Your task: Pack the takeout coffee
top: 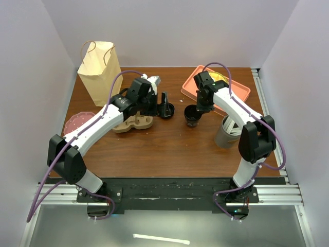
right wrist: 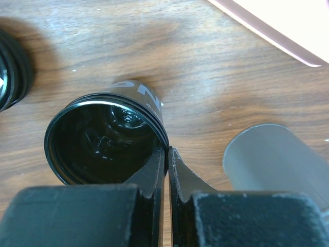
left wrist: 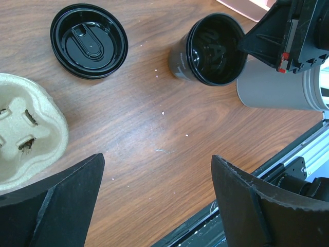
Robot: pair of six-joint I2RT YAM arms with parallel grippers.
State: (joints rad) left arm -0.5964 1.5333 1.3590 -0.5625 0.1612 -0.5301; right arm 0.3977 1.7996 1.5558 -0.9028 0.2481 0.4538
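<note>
The right wrist view shows the right claw [right wrist: 167, 152] pinching the rim of the black cup [right wrist: 103, 139]. The left claw [left wrist: 157, 159] gapes, empty. The cup's letters are unreadable.

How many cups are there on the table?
2. The open black cup stands mid-table, its rim pinched by the right gripper; the grey cup stands right of it. Others may be hidden.

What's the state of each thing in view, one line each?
Black cup: upright, lidless, rim pinched.
Lid: off, flat on table.
Right gripper: fingers shut on cup rim.
Left gripper: fingers open, empty.
Carrier: visible slots empty.
Paper bag: upright.
</note>
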